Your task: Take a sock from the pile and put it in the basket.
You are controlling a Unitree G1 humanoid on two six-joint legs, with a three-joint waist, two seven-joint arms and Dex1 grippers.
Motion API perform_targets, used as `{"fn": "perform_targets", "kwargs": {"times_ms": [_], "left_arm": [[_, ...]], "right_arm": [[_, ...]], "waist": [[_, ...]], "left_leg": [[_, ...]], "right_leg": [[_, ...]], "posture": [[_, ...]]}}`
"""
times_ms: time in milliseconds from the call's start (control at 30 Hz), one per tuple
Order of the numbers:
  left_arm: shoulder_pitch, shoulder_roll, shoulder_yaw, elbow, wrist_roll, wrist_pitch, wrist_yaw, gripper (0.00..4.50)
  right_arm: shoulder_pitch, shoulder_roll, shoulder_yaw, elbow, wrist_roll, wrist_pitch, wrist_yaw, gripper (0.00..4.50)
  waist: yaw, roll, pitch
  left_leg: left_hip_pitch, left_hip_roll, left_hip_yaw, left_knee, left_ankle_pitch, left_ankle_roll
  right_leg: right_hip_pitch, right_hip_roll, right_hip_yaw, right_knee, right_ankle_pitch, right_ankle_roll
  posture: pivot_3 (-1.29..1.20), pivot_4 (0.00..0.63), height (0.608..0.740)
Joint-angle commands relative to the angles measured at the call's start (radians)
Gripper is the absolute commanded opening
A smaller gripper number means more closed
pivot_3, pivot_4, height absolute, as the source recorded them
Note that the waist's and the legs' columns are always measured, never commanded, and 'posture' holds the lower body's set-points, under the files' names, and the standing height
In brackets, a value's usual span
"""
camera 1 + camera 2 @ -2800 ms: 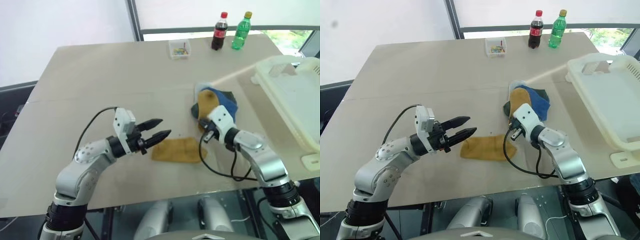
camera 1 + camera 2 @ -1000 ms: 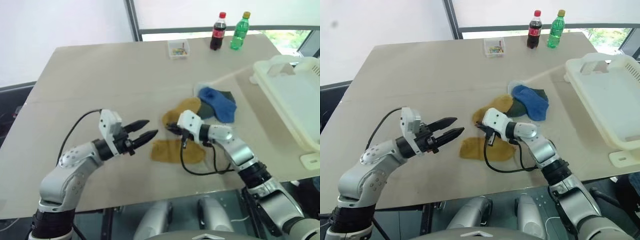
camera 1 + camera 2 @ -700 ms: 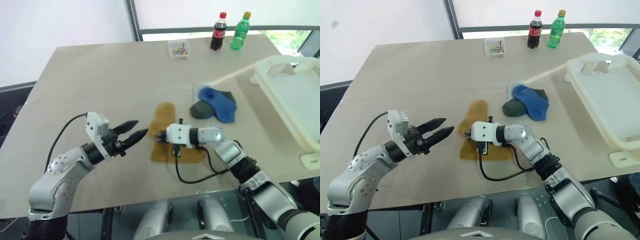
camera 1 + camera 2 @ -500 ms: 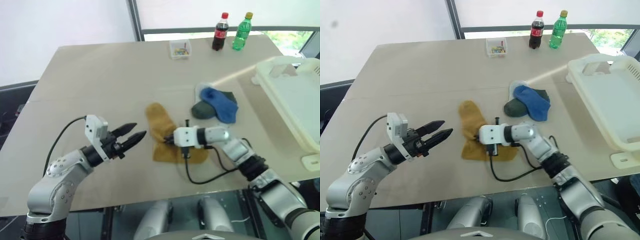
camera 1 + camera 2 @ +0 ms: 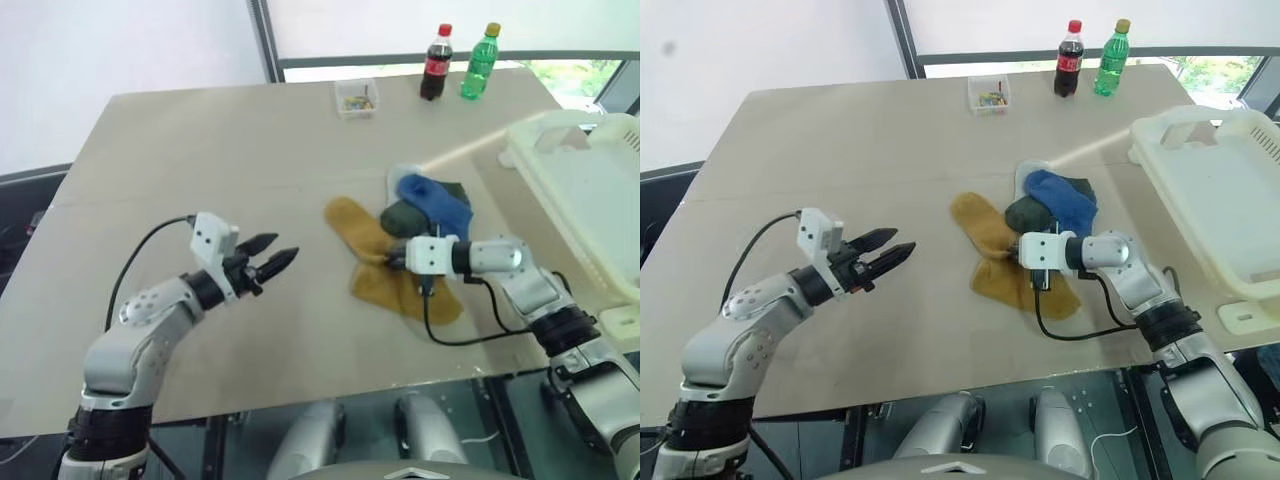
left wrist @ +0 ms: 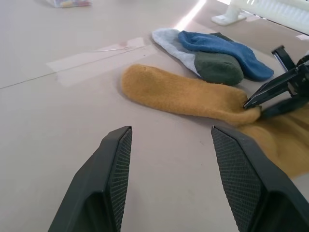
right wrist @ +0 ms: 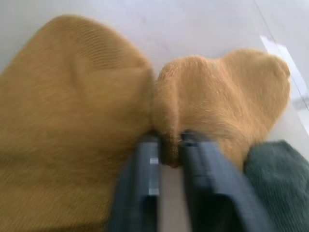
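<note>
The pile (image 5: 432, 202) of blue, dark green and pale socks lies right of the table's middle. A mustard sock (image 5: 352, 226) stretches out from it toward the left. My right gripper (image 5: 386, 259) is shut on that sock's near end, and the cloth bunches between its fingers (image 7: 145, 166). A second mustard sock (image 5: 408, 292) lies flat under and in front of the gripper. My left gripper (image 5: 278, 262) hovers open and empty over bare table to the left, pointing at the socks. The cream basket (image 5: 560, 128) stands at the table's right edge.
A cola bottle (image 5: 435, 64) and a green bottle (image 5: 480, 62) stand at the far edge, with a small clear box (image 5: 358, 97) to their left. The table's near edge runs just in front of both arms.
My right gripper has pulled the mustard sock rightward, back toward the pile, and the flat mustard sock shifted right with it. The left gripper edged forward, still open.
</note>
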Motion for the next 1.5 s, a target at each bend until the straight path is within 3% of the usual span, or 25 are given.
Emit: {"fn": "perform_targets", "kwargs": {"times_ms": [33,233,500,600,700,733,967,1100,1300,1500], "left_arm": [[-0.016,-0.001,-0.012,-0.011,0.002,0.000,-0.015,2.74],[-0.018,-0.003,-0.013,-0.001,-0.005,0.002,-0.028,2.74],[-0.018,-0.004,-0.018,0.010,-0.002,-0.007,-0.048,2.74],[-0.019,-0.005,-0.019,0.015,0.003,-0.012,-0.054,2.74],[-0.017,-0.005,-0.017,0.016,0.001,-0.013,-0.058,2.74],[-0.016,-0.005,-0.016,0.016,0.001,-0.013,-0.061,2.74],[-0.010,0.003,-0.006,0.017,-0.002,-0.007,-0.069,2.74],[0.004,0.002,0.003,0.008,-0.002,-0.003,-0.060,2.74],[0.019,-0.003,0.017,-0.016,-0.010,0.017,-0.030,2.74],[0.006,-0.009,0.018,-0.016,-0.011,0.056,0.001,2.74]], "right_arm": [[0.040,0.010,-0.039,-0.101,0.037,0.028,-0.018,2.35],[0.118,-0.057,-0.110,-0.299,0.087,0.164,-0.015,2.35],[0.304,-0.143,-0.173,-0.616,0.272,0.439,0.040,2.35],[0.354,-0.153,-0.156,-0.637,0.259,0.464,0.027,1.51],[0.387,-0.146,-0.129,-0.616,0.233,0.460,0.020,0.10],[0.390,-0.139,-0.116,-0.597,0.219,0.452,0.017,0.04],[0.331,-0.068,-0.020,-0.399,0.156,0.362,0.048,0.04],[0.259,0.003,0.027,-0.342,0.139,0.346,0.062,0.04],[0.202,0.080,0.032,-0.362,0.171,0.424,0.058,0.04],[0.225,0.079,-0.003,-0.484,0.194,0.552,0.012,0.04]], "waist": [[0.000,0.000,0.000],[0.004,0.000,0.000],[0.006,0.000,0.000],[0.006,0.000,0.000],[0.005,0.000,0.000],[0.004,0.000,0.000],[0.000,-0.002,-0.002],[-0.002,-0.002,-0.002],[0.003,-0.002,-0.001],[0.006,-0.002,-0.001]], "left_leg": [[0.000,0.000,0.000,0.000,0.000,0.000],[-0.001,0.000,-0.001,0.000,0.000,0.000],[-0.001,0.000,-0.002,0.000,0.000,0.000],[-0.002,0.000,-0.001,0.000,0.000,0.000],[-0.001,0.000,-0.001,0.000,0.000,0.000],[-0.001,0.000,-0.001,0.000,0.000,0.000],[0.000,0.000,0.000,0.000,0.000,0.000],[0.009,0.002,0.000,-0.002,0.000,0.000],[0.012,0.001,-0.001,-0.002,0.000,0.000],[0.012,0.001,-0.002,-0.002,0.000,0.000]], "right_leg": [[0.000,0.000,0.000,0.000,0.000,0.000],[0.000,0.000,0.000,0.000,0.000,0.000],[0.000,0.000,-0.001,-0.001,0.000,0.000],[0.000,-0.001,-0.001,-0.001,0.000,0.000],[0.000,0.000,-0.001,0.000,0.000,0.000],[0.000,0.000,-0.001,0.001,0.000,0.000],[0.000,0.000,0.000,0.001,0.000,0.000],[0.008,0.001,0.000,0.000,0.000,0.000],[0.012,0.001,-0.001,-0.001,0.000,0.000],[0.012,0.000,-0.001,-0.001,0.000,0.000]], "posture": [[0.00,0.150,0.729],[0.00,0.150,0.729],[0.00,0.150,0.729],[0.00,0.150,0.729],[0.00,0.150,0.729],[0.00,0.150,0.729],[0.00,0.150,0.729],[0.00,0.150,0.729],[0.00,0.150,0.729],[0.00,0.150,0.729]]}}
